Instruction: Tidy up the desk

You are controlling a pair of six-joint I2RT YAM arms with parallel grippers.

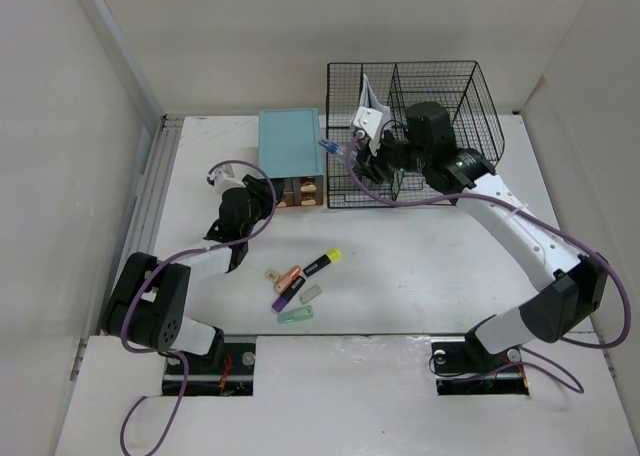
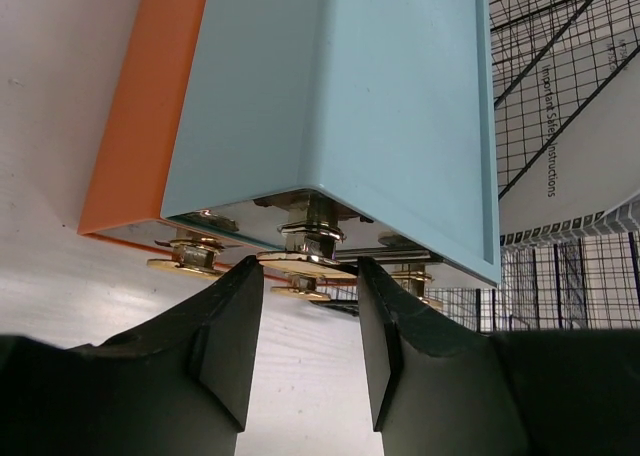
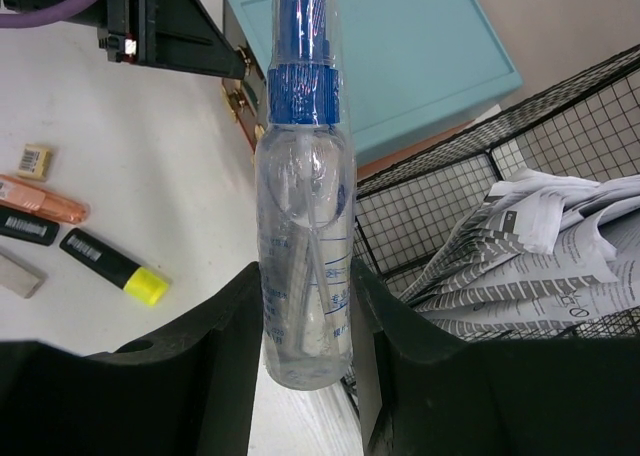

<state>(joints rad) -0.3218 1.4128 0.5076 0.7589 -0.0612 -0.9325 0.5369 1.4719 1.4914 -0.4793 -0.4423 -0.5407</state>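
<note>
The white desk (image 1: 430, 266) holds a teal-topped drawer box (image 1: 290, 144) with an orange side (image 2: 140, 106) and gold knobs (image 2: 305, 261) on its front. My left gripper (image 1: 268, 190) is at that front; in the left wrist view its fingertips (image 2: 308, 266) press on either side of the middle knob's disc. My right gripper (image 1: 358, 142) is shut on a clear spray bottle with a blue cap (image 3: 303, 206). It holds the bottle (image 1: 333, 149) in the air between the box and the black wire-mesh rack (image 1: 415, 126).
Folded papers (image 3: 540, 256) stand in the rack's left compartment. Several highlighters lie near the desk's front middle: yellow-tipped black (image 1: 322, 263), orange (image 1: 288, 276), purple (image 1: 288, 294), mint (image 1: 296, 314), with small erasers (image 1: 271, 274) beside them. A ribbed rail (image 1: 150, 191) runs along the left edge.
</note>
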